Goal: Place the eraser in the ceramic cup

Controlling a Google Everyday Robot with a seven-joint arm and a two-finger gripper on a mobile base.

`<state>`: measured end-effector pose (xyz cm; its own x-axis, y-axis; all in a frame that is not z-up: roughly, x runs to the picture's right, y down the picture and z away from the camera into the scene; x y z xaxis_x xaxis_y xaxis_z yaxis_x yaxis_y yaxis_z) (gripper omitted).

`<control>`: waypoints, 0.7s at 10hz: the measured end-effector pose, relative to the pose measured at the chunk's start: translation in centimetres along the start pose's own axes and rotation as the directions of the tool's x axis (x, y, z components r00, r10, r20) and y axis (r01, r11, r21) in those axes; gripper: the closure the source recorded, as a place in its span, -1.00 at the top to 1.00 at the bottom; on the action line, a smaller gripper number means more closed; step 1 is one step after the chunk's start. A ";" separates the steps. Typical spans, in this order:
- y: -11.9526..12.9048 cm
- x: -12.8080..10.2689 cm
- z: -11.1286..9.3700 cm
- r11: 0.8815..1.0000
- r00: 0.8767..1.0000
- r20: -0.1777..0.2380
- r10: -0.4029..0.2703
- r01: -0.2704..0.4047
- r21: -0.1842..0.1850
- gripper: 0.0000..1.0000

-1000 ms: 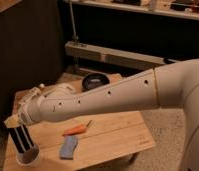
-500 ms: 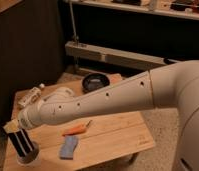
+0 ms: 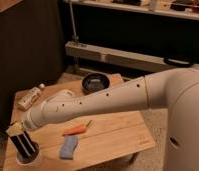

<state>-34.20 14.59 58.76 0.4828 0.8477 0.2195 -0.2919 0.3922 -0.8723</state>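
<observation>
black striped eraser (image 3: 23, 143) standing tilted inside ceramic cup (image 3: 29, 159), my gripper (image 3: 16, 131) at its top, finger state i cannot tell

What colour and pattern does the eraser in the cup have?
Black with pale lengthwise stripes, in the camera view: eraser stands in the ceramic cup, under the gripper.

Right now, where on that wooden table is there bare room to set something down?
The widest bare patch is the table's right front, past the orange carrot-shaped thing and blue pad. The front-left corner is crowded: the pincer is at the top of the eraser in the ceramic cup. The bottle and dark bowl line the back.
</observation>
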 end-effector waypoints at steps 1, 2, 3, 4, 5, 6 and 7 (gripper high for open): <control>0.0 0.2 0.3 1.000 1.000 -0.006 -0.010 0.010 -0.010 -0.60; 0.1 0.3 0.4 1.000 1.000 -0.009 -0.017 0.017 -0.016 -0.60; 0.2 0.4 0.4 0.999 1.000 -0.012 -0.028 0.028 -0.023 -0.60; 0.4 0.5 0.5 0.999 0.999 -0.019 -0.041 0.040 -0.033 -0.60; 0.5 0.7 0.5 0.998 0.998 -0.028 -0.048 0.047 -0.043 -0.51; 0.6 0.8 0.6 0.997 0.998 -0.035 -0.059 0.057 -0.052 -0.31; 0.7 0.9 0.6 0.996 0.997 -0.040 -0.069 0.067 -0.058 -0.15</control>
<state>-34.47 15.84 58.60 0.5341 0.8038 0.2620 -0.2104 0.4265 -0.8797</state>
